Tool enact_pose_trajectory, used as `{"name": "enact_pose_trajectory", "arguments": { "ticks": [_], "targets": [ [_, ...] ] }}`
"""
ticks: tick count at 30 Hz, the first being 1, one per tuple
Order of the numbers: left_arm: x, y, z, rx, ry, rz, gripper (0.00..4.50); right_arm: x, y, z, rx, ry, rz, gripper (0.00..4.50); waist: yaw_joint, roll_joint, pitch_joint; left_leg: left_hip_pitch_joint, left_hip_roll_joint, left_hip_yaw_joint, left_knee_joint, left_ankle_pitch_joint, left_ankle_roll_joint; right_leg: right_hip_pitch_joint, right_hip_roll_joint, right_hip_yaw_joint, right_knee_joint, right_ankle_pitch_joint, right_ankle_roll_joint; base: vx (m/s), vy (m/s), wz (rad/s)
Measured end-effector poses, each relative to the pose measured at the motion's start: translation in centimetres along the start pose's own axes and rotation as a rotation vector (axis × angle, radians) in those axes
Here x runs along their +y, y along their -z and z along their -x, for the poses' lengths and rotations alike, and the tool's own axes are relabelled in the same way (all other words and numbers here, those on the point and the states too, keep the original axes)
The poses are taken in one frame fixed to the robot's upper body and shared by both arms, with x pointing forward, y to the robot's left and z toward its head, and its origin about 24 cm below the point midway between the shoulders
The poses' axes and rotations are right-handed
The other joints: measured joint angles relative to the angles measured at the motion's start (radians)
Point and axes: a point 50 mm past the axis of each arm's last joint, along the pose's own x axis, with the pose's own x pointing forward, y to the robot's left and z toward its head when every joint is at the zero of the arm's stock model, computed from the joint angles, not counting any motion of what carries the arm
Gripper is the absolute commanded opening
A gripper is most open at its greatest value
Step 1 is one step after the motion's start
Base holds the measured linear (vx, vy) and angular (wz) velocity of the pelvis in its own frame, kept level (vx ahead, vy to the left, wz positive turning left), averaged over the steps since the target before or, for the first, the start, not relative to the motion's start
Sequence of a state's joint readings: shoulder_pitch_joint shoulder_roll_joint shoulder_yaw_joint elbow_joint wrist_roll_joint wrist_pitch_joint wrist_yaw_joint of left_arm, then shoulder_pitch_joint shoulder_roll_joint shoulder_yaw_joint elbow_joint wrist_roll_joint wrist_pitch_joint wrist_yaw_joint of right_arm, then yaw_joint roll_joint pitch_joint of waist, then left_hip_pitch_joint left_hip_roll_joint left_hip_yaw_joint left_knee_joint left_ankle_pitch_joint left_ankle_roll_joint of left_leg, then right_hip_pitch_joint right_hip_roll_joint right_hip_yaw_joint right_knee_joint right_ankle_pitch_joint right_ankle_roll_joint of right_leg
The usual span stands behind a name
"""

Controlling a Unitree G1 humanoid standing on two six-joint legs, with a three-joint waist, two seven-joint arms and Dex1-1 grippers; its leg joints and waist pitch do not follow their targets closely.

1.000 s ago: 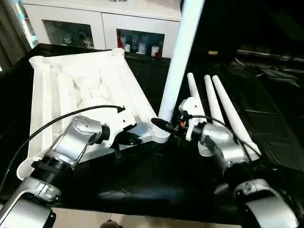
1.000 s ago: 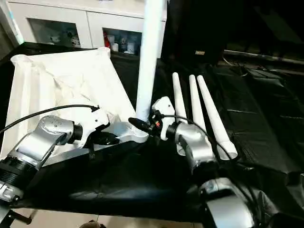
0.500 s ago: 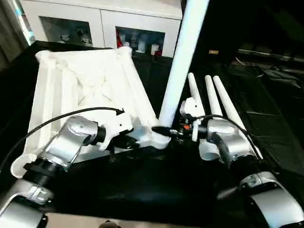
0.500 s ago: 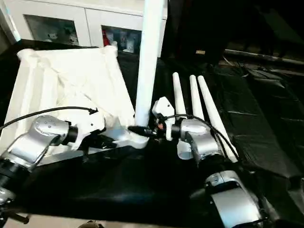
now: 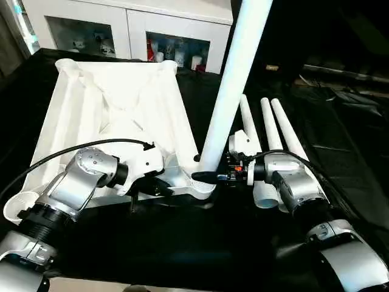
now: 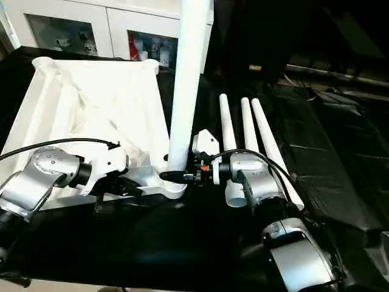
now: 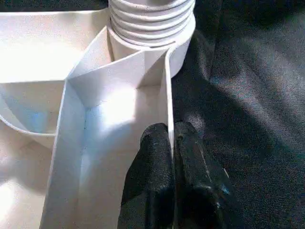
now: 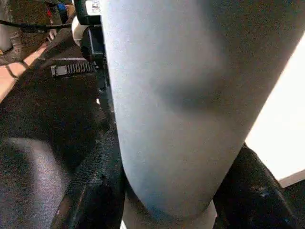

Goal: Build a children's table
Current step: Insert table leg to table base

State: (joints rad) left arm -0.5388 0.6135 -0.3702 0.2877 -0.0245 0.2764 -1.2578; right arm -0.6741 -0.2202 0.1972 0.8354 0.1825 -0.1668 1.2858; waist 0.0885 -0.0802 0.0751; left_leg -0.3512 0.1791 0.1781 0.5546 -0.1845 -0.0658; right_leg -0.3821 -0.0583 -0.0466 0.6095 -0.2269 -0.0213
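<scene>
Black cloth point(image 5: 182, 243): tabletop point(image 5: 121, 109) turned clockwise from 1 s ago, leg point(image 5: 234, 85) upright.

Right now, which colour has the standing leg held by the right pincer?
White; the standing leg shows best in the right eye view.

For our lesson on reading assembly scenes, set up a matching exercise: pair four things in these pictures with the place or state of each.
Things:
1. white plastic tabletop
2. upright white cylindrical leg
3. three spare white legs
4. left gripper

States:
A. lying side by side on the black cloth
B. standing in a corner socket, held by the right gripper
C. jaws clamped on the tabletop's rim
D. lying underside up

Pairs: 1-D, 2-B, 3-A, 4-C
</scene>
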Motion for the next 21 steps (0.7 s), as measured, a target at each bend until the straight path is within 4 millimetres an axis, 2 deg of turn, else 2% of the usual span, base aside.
{"name": "enact_pose_trajectory", "arguments": {
  "ticks": [8, 13, 18, 21],
  "targets": [
    [-0.2, 0.1, 0.2, 0.000, -0.003, 0.000, 0.00, 0.1, 0.0, -0.2, -0.008, -0.004, 0.009, 1.92, -0.002, 0.000, 0.000, 0.001, 0.000, 0.000, -0.003, 0.000, 0.000, 0.000, 0.000, 0.000, 0.000, -0.001, 0.000, 0.000, 0.000, 0.00],
    [0.0, 0.4, 0.5, 0.006, -0.023, 0.026, 0.00, 0.0, 0.1, -0.8, -0.039, 0.050, -0.021, 1.92, -0.008, 0.000, 0.000, 0.003, 0.000, 0.000, -0.003, 0.000, -0.001, 0.000, 0.000, 0.000, 0.001, 0.000, -0.001, 0.000, 0.000, 0.00],
    [0.6, 0.6, 0.7, 0.012, -0.110, 0.070, 0.00, -0.5, 0.2, -2.1, -0.076, 0.204, -0.066, 1.92, -0.033, 0.001, 0.001, 0.003, 0.000, 0.000, -0.003, 0.001, -0.003, -0.001, 0.000, 0.000, 0.000, 0.000, -0.001, 0.000, 0.000, 0.00],
    [1.1, 0.7, 0.7, 0.015, -0.195, 0.131, 0.00, -1.0, 0.0, -3.5, -0.114, 0.374, -0.119, 1.92, -0.048, 0.003, 0.002, 0.003, 0.000, -0.002, -0.002, 0.002, -0.004, -0.002, 0.000, 0.000, 0.000, 0.000, -0.001, 0.000, 0.000, 0.00]
  ]
}}
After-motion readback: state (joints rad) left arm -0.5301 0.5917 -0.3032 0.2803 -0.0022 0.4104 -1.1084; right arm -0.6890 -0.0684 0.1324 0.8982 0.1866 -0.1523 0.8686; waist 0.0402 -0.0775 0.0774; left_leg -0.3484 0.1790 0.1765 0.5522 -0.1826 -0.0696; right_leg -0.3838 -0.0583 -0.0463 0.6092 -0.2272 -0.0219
